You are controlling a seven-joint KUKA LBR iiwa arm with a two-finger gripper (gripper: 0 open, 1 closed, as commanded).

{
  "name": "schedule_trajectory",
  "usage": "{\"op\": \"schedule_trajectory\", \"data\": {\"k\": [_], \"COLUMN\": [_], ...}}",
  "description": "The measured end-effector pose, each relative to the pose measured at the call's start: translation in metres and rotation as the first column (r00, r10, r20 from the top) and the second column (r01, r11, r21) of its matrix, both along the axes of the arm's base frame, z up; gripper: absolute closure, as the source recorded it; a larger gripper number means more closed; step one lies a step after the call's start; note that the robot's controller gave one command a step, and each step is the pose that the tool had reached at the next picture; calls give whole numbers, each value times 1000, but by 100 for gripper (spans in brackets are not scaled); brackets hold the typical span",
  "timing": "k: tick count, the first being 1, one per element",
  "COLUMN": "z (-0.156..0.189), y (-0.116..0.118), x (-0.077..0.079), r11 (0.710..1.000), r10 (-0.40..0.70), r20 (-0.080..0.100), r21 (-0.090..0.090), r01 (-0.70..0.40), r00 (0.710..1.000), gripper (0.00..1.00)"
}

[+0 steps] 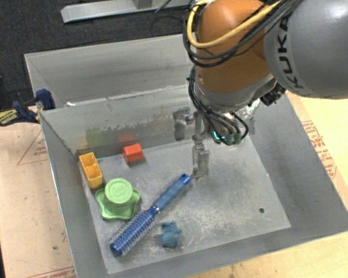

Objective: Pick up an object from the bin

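At the left wall we saw a yellow block (90, 170) beside a green lid-shaped piece (118, 199), with an orange block (133, 153) just behind, all loose on the bin (262, 186) floor. Then came the blue brush (149, 216), lying slantwise, bristles low-left and handle pointing up-right, with a small blue lump (170, 235) near it. The pincer (200, 161) hung right at that handle tip. We judged it the likeliest pick, since the slim handle lay free of the rest. Clenched or released? We couldn't tell. On the grey arm (322, 35) we read "KUKA".
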State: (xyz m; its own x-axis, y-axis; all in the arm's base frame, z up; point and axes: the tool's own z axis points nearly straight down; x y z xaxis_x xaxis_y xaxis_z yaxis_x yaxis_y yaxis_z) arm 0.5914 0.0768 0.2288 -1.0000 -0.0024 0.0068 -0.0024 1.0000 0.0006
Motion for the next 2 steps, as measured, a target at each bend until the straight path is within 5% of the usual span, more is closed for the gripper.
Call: {"op": "schedule_trajectory", "data": {"k": [1, 2], "z": [-160, -155], "y": [0, 0], "x": [-27, -24], "r11": [995, 996], "r10": [96, 95], "r20": [-1, 7], "r21": [0, 1], "r01": [-96, -95], "r00": [995, 995], "gripper": [0, 100]}}
